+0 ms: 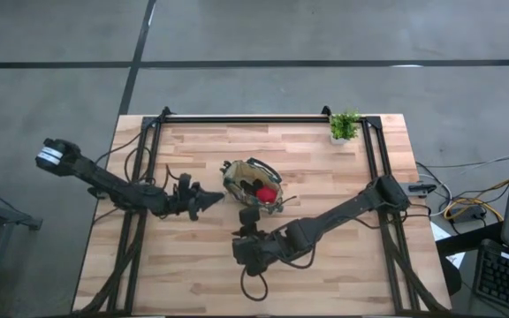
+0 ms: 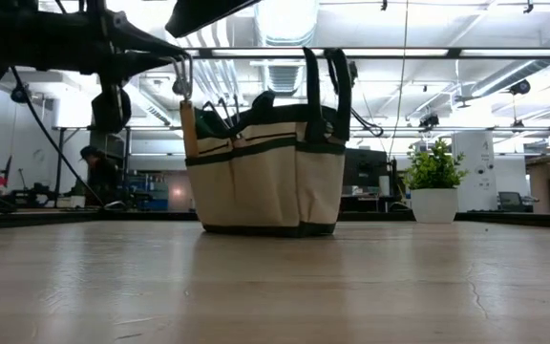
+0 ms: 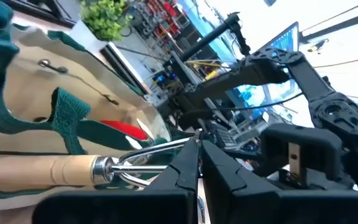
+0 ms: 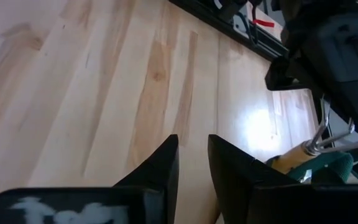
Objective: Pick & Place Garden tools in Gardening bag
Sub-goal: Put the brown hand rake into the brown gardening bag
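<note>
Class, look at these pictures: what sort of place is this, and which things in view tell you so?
Probably a robotics lab or workshop: a wooden table on a bare concrete floor, ceiling ducts and strip lights, and equipment benches with screens behind the gardening bag.

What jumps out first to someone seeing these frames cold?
The tan gardening bag with green trim, standing mid-table with something red inside. The left gripper sits right beside it, fingers closed together, next to a wooden-handled rake sticking out of the bag. The right gripper hovers over bare table just in front of the bag, and a small potted plant stands at the far right corner.
</note>
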Available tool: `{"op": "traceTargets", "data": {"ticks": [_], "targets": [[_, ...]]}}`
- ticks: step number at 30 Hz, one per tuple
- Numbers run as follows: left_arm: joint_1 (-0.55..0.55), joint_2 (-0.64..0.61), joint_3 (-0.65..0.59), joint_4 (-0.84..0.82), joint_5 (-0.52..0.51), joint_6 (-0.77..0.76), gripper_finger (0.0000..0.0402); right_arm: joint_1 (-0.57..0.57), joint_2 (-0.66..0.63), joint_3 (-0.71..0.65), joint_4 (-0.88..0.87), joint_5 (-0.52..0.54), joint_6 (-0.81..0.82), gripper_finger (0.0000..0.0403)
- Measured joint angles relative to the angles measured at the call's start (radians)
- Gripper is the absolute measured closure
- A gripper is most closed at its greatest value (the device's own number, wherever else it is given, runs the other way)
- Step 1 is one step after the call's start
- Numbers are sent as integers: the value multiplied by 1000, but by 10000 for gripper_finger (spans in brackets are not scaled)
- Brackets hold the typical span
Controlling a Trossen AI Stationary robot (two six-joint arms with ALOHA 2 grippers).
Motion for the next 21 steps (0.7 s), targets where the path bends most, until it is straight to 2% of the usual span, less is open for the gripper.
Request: {"op": "traceTargets", "data": {"ticks": [13,21], "targets": [[42,72,1,-5,-5,-69,390,-3,0,0,1,0,-20,341],[63,98,1,5,-9,-73,378,-3,0,0,0,-1,-18,334]]}}
